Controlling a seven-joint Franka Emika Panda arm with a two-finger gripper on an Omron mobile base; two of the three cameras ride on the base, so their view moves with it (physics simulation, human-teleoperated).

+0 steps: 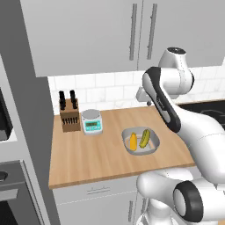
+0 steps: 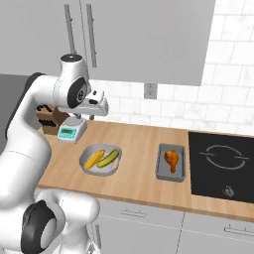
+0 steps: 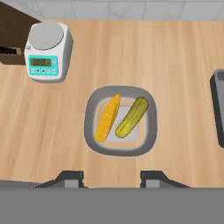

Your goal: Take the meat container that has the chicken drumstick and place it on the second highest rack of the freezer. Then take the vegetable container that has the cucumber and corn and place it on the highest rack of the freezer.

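The vegetable container (image 3: pixel 92 127) is a grey bowl on the wooden counter. It holds the yellow corn (image 3: pixel 108 117) and the green cucumber (image 3: pixel 132 116) side by side. My gripper (image 3: pixel 111 178) hangs well above it, open, with nothing between its fingers. From the right base view the same bowl (image 2: pixel 85 166) lies left of the meat container (image 2: pixel 161 163), a grey tray with the orange-brown chicken drumstick (image 2: pixel 172 159) in it. In the left base view the bowl (image 1: pixel 127 147) sits near the counter's front right. The freezer and its racks are out of view.
A white kitchen scale (image 1: pixel 92 121) and a wooden knife block (image 1: pixel 69 116) stand at the back left of the counter. A black cooktop (image 2: pixel 223 163) lies right of the tray. Wall cabinets (image 1: pixel 88 30) hang overhead. A dark oven (image 1: pixel 6 184) is at far left.
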